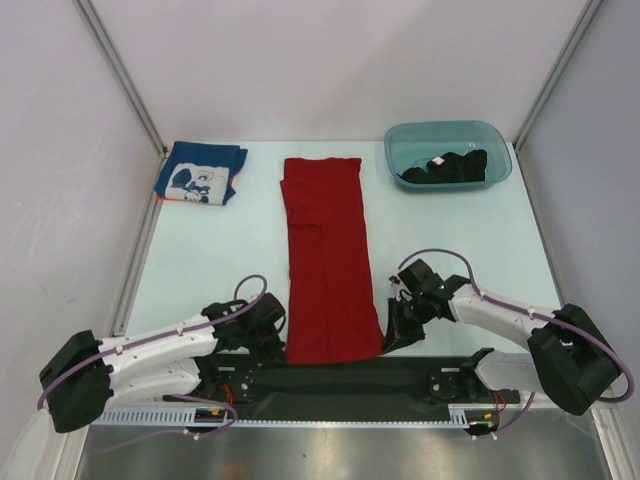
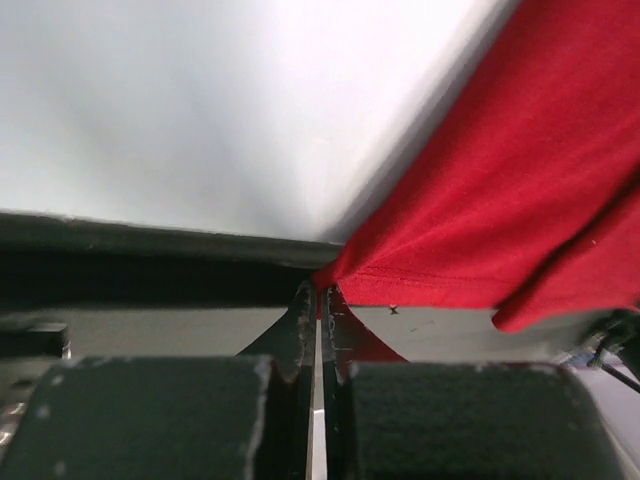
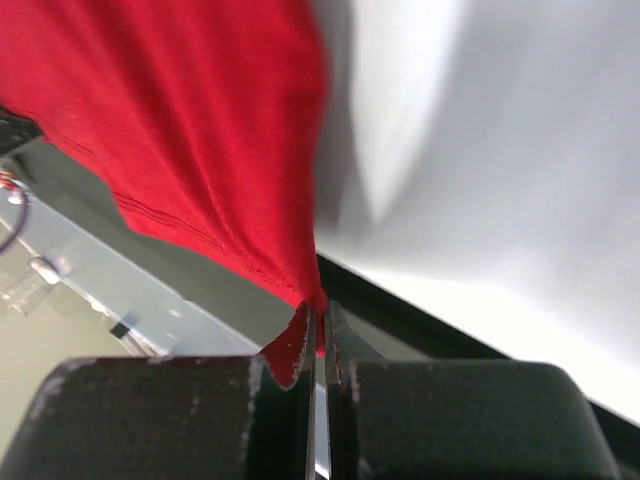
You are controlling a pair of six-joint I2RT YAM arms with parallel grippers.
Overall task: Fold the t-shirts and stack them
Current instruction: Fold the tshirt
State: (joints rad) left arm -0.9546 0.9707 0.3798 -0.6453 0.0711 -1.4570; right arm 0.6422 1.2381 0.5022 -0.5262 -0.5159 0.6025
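The red t-shirt [image 1: 327, 258] lies as a long folded strip down the middle of the table. My left gripper [image 1: 280, 340] is shut on its near left corner; the left wrist view shows the red hem [image 2: 470, 230] pinched between the jaws. My right gripper [image 1: 388, 338] is shut on its near right corner, with red cloth [image 3: 200, 150] rising from the jaws in the right wrist view. The blue t-shirt [image 1: 200, 172] with white print lies folded at the far left. The black t-shirt [image 1: 447, 168] is bunched inside the teal tub [image 1: 400, 140].
The teal tub stands at the far right. A black base bar [image 1: 330, 378] runs along the near edge between the arms. Metal frame posts [image 1: 125, 75] and white walls close in the table on both sides.
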